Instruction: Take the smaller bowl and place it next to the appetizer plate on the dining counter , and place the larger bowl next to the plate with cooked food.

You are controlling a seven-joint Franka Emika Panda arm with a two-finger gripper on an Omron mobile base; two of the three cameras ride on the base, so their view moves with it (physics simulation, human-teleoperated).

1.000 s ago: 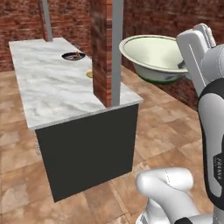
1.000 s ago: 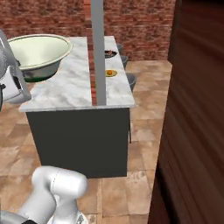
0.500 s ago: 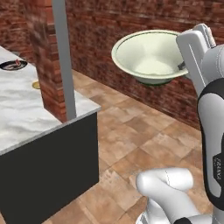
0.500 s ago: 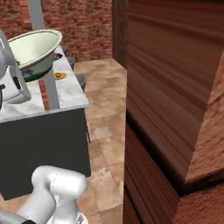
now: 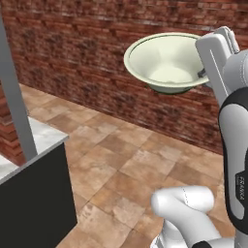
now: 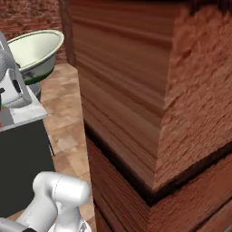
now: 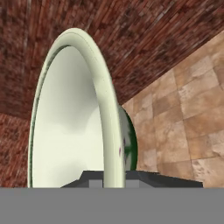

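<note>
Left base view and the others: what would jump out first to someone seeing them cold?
The big cream bowl, held aloft by its rim in the hand, in front of a brick wall and over tiled floor. At the left base view's lower left, a corner of the marble counter with a grey pole. In the right base view, a large wooden block looms close on the right.

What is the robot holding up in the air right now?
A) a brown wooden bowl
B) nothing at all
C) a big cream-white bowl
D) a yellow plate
C. The gripper is clamped on the rim of the larger bowl, wide and cream-white with a dark rim line, held high above the tiled floor in front of the brick wall.
</note>
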